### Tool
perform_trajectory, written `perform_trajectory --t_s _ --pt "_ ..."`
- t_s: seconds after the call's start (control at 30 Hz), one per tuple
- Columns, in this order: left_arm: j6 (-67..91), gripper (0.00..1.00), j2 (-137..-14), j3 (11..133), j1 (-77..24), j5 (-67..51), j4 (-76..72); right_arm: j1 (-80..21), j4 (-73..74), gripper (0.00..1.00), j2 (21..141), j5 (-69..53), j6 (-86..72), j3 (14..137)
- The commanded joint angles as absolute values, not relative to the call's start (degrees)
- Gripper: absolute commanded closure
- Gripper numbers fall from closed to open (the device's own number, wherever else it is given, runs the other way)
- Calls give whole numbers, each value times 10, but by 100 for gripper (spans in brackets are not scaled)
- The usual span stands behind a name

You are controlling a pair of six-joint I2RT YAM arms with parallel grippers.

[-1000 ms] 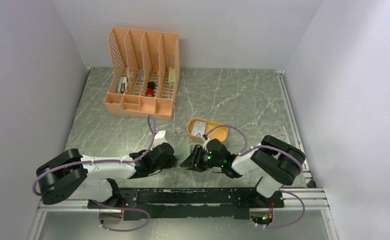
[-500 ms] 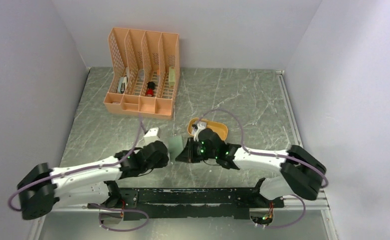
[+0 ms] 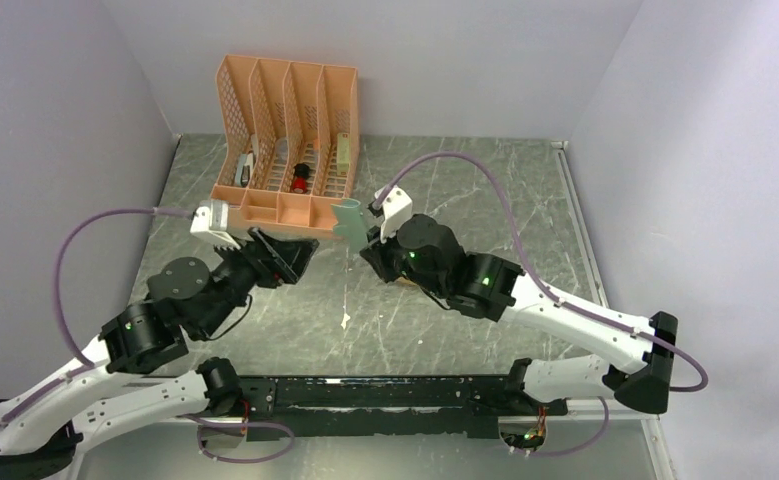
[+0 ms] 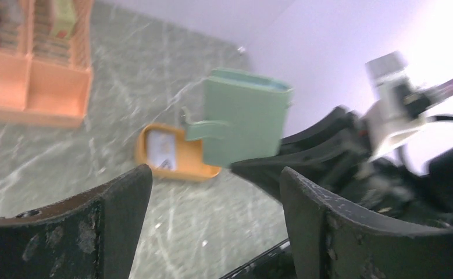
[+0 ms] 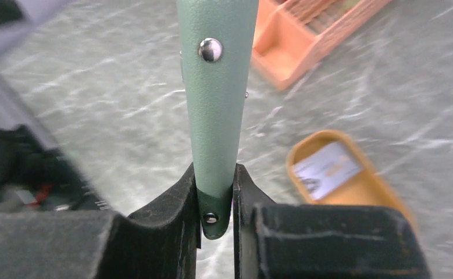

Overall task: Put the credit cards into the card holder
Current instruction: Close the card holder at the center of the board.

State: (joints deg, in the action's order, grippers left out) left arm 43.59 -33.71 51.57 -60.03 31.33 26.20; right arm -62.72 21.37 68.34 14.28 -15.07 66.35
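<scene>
Both arms risen; right gripper [image 5: 215,195] pinches card holder [image 5: 215,93] aloft, left gripper [image 4: 215,177] gapes empty; steady it, then fetch the credit card [image 4: 161,150] from tray [image 4: 198,170].

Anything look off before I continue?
Wallet hangs in mid-air, folded, pinched edge-on in the right end effector, tab sticking out loose. One card sits in the yellow tray. Left end effector open, empty.

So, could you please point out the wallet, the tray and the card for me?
wallet [image 5: 215,104]: right wrist view, on its green outer face.
tray [image 5: 360,195]: right wrist view, on its bare yellow floor.
card [image 5: 327,168]: right wrist view, on its middle.
</scene>
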Motion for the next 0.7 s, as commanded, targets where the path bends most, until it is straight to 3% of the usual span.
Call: perform_trajectory --t_s 0.0,0.23,0.4,0.53,0.67 --pt "353 14 -375 575 -597 244 134 -661 171 100 667 359 72 671" --pt "365 12 -501 711 -597 159 139 -726 -142 100 631 476 425 591" --pt "424 12 -525 756 -597 163 174 -754 -418 100 626 469 703 499" --pt "454 3 -525 785 -597 177 218 -757 -503 100 641 446 822 485" --pt "491 3 -530 833 -597 209 321 -757 -532 100 655 437 863 485"
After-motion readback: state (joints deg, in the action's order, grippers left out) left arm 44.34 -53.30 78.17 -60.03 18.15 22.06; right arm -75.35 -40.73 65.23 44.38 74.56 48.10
